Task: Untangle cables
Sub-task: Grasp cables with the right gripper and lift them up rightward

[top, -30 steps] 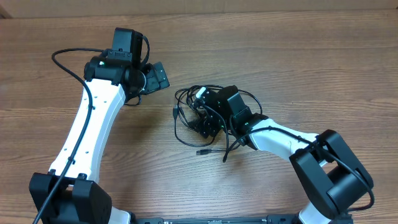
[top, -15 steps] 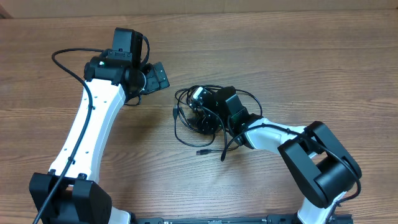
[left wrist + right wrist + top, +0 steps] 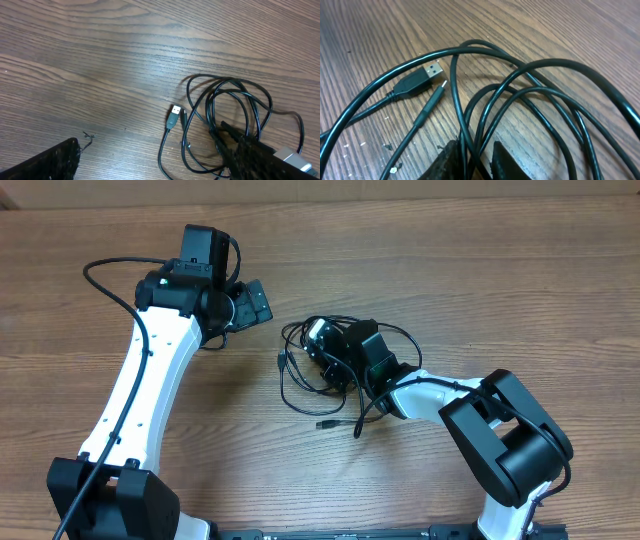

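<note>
The tabletop (image 3: 480, 270) is brown wood grain, matt with a faint sheen and fine streaks. The cables (image 3: 535, 95) have smooth, glossy black plastic jackets. One USB plug (image 3: 417, 80) has a bright metal shell on moulded black plastic. The arm shells (image 3: 150, 380) are smooth white plastic, and the joint housings (image 3: 520, 450) are matt black. The fingers (image 3: 450, 161) of the right gripper (image 3: 475, 152) look rough, grainy black.

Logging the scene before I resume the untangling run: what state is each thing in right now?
cables: tangled in overlapping loops, lying on the table.
USB plug: unplugged, lying flat on the wood.
right gripper: closing on strands of the cables.
left gripper: open, empty, apart from the cables.
</note>
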